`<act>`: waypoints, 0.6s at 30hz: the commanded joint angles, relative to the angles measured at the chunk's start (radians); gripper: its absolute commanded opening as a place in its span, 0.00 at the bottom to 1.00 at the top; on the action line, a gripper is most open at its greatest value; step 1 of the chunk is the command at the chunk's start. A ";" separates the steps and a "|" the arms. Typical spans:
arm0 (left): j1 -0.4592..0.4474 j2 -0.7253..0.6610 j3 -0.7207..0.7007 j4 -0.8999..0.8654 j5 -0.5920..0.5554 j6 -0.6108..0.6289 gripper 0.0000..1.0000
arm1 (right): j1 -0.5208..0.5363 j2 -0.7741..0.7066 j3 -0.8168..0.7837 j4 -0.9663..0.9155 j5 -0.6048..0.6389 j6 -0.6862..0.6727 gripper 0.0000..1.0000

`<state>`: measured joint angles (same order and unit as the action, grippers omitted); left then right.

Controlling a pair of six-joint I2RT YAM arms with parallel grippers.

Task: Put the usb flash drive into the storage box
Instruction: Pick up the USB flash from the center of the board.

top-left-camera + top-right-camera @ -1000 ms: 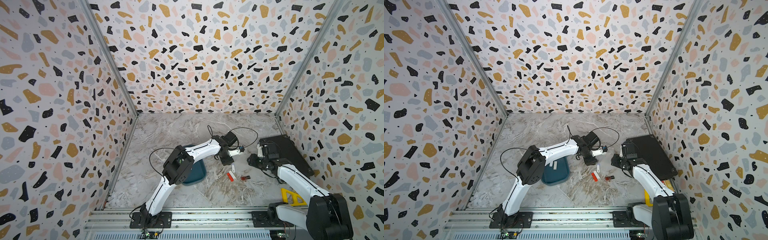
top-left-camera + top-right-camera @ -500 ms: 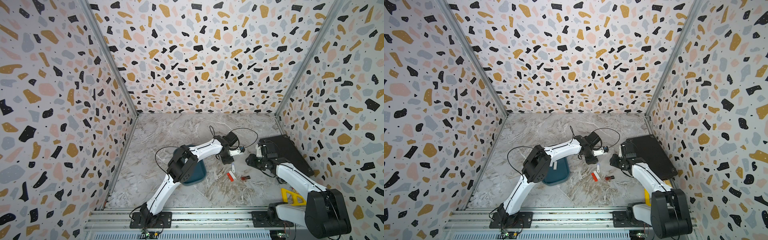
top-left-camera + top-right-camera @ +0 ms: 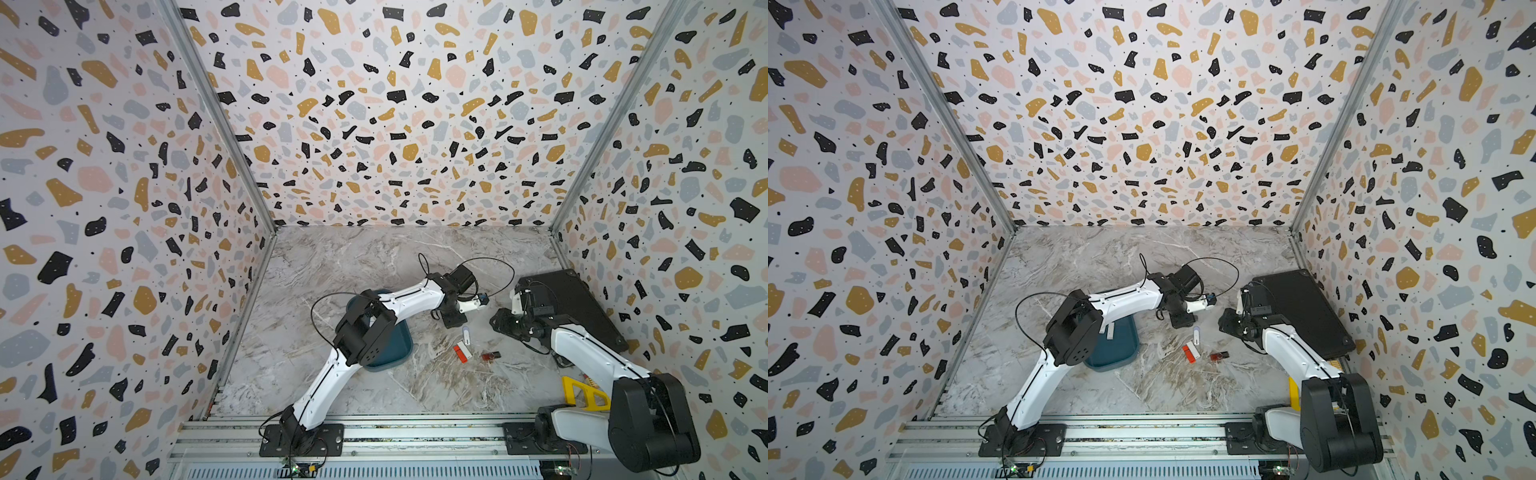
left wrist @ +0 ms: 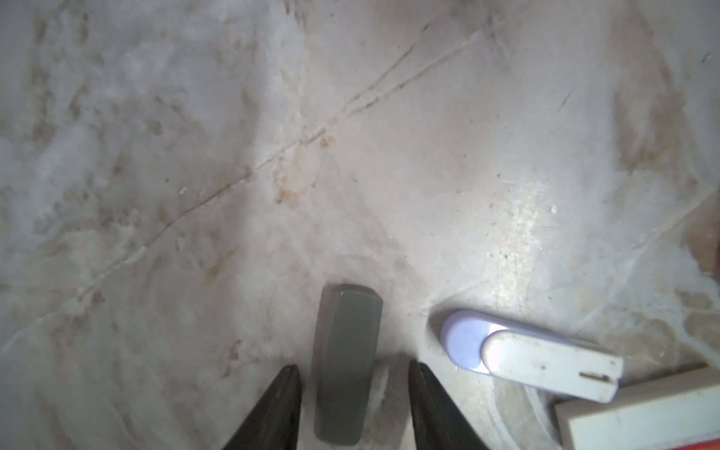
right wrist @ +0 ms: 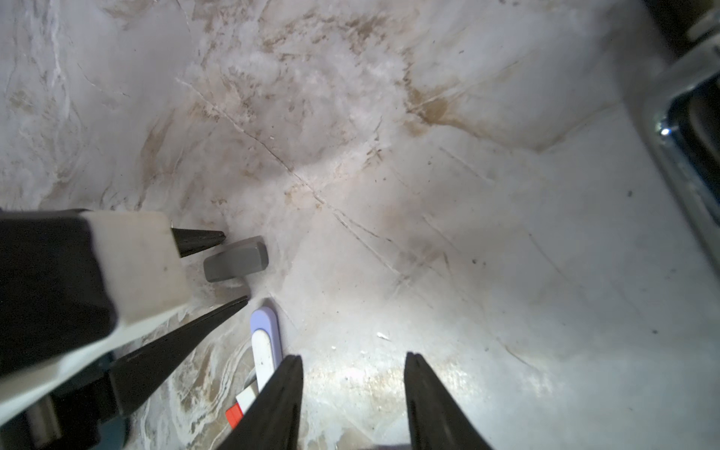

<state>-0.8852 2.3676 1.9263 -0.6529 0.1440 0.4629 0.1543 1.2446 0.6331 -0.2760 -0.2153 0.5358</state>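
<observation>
Left end effector (image 4: 352, 366): open and low over the tabletop (image 3: 374, 266); one black finger stands on each side of the grey usb flash drive (image 4: 343, 389), with a gap on at least one side.
Right end effector (image 5: 353, 355): open, nothing between its fingers, over bare tabletop.
Grey usb flash drive: lies flat, outside the storage box (image 3: 1129, 353).
Storage box: teal, partly under the left arm.
Neighbours: white-lilac stick (image 4: 526, 358) just beside the grey drive; red-white stick (image 3: 1191, 352) near.
</observation>
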 commanded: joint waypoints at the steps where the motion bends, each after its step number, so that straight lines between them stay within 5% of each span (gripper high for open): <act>1: -0.001 0.002 -0.035 0.012 -0.022 -0.019 0.46 | -0.003 -0.002 0.013 0.000 -0.007 0.006 0.48; 8: -0.013 0.029 -0.013 -0.024 -0.041 -0.035 0.25 | -0.005 -0.012 0.013 -0.004 -0.006 0.003 0.48; 18: -0.013 -0.069 -0.053 0.021 -0.065 -0.116 0.16 | -0.005 -0.020 0.009 -0.013 0.008 -0.004 0.48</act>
<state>-0.8967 2.3512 1.8999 -0.6228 0.1047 0.3946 0.1543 1.2446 0.6331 -0.2768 -0.2161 0.5350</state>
